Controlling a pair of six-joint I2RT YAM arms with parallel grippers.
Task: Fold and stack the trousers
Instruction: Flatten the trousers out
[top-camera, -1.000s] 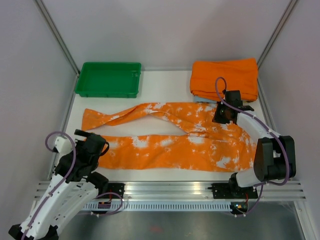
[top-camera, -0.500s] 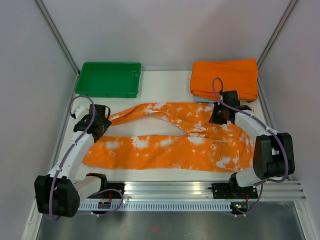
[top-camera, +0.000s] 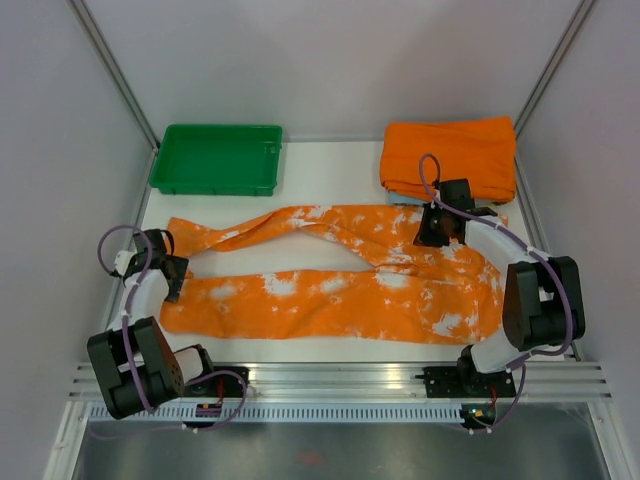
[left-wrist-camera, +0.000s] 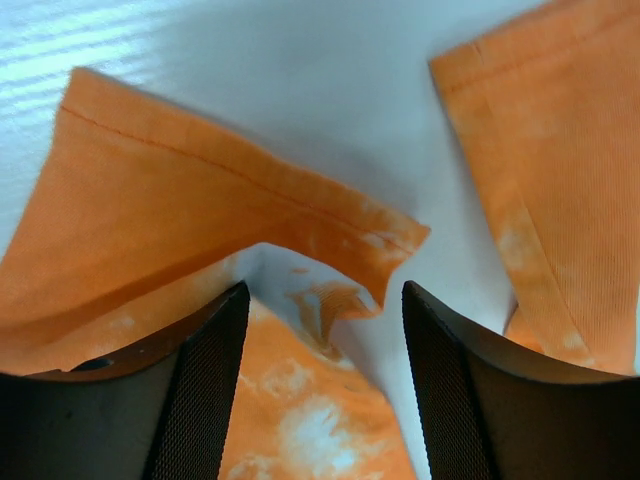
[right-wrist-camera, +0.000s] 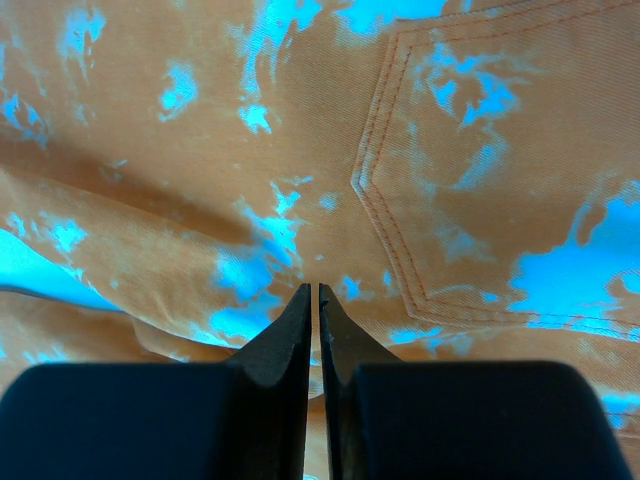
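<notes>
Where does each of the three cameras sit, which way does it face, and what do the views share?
Top external: high behind the arm bases, looking down on the table, trousers and both whole arms.
Left wrist: on the left arm, facing down at the leg hems; left gripper fingers apart.
Right wrist: on the right arm, close above a stitched pocket; right gripper fingers nearly together.
Shared: every view shows the trousers.
</notes>
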